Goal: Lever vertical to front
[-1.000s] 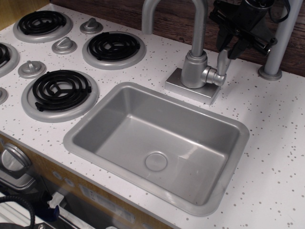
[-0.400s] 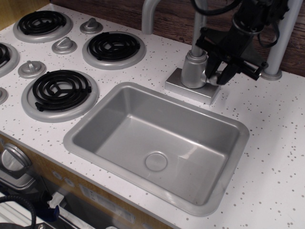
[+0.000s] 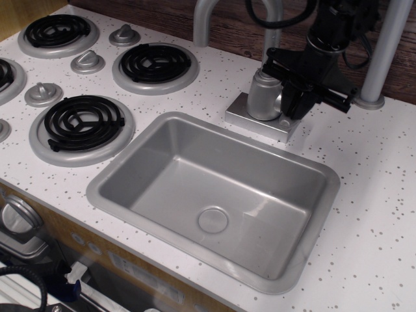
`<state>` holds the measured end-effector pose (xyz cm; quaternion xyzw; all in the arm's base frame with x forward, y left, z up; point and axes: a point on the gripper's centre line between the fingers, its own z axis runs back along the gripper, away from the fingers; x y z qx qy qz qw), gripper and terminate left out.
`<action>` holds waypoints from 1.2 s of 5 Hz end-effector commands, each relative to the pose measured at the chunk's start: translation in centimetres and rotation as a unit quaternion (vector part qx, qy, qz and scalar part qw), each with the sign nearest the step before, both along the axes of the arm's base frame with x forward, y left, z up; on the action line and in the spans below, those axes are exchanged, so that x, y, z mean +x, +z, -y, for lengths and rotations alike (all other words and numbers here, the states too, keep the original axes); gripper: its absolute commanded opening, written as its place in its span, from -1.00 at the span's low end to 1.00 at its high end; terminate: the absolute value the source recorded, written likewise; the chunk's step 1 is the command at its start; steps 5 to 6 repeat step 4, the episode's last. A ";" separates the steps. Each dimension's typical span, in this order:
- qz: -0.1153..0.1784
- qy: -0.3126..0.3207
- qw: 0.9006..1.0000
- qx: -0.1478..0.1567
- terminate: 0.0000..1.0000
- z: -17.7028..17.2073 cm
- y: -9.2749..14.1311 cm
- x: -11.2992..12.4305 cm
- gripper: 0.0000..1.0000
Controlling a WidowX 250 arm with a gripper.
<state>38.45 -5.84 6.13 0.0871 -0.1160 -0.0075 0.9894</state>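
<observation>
Silver lever, likely stiff and slick; our gripper covers it, grip unclear; we'd pinch its paddle.

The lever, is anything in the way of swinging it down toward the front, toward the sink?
Nothing visible blocks it. The gripper already sits over the lever and hides it; in front lie only the faucet base, bare counter and the open sink.
</observation>
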 end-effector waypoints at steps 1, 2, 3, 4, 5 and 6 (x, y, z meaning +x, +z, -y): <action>0.019 0.002 1.000 -0.010 -1.00 -0.6 0.8 0.3 -1.00; 0.019 0.005 1.000 -0.005 -1.00 -0.4 1.1 0.1 1.00; 0.009 0.019 1.000 0.013 -1.00 0.0 2.2 -0.6 1.00; -0.009 0.042 0.998 0.034 1.00 0.6 3.5 -1.4 1.00; -0.009 0.042 0.998 0.034 1.00 0.6 3.5 -1.4 1.00; -0.009 0.042 0.998 0.034 1.00 0.6 3.5 -1.4 1.00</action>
